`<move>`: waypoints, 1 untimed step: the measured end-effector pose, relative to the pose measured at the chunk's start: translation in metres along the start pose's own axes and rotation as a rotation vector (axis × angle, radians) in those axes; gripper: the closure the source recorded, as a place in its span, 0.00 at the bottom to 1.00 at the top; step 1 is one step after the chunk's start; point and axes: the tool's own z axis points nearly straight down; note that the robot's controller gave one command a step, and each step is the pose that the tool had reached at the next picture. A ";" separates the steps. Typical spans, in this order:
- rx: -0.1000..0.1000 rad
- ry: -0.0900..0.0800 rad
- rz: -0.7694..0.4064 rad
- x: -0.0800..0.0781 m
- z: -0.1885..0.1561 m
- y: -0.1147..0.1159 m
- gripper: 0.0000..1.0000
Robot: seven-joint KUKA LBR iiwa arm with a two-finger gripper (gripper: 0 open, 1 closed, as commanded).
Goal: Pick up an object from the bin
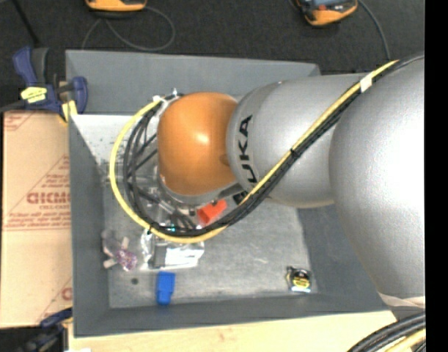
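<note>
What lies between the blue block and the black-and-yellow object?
Nothing: in the camera view the bin floor is bare between the blue block and the black-and-yellow object.

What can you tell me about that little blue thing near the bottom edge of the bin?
The blue block is small, roughly rectangular and solid bright blue, with a matte look like plastic or foam. It lies flat on the grey floor of the bin, close to the lower wall and left of the middle, with its long side pointing up the picture. A white thing lies just above it, seemingly not touching it.

Silver arm [355, 145], orange wrist cover [194, 145], yellow cable [319, 129], black KUKA lettering [243, 152].
</note>
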 end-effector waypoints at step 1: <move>0.003 -0.001 0.035 -0.021 0.102 -0.069 0.00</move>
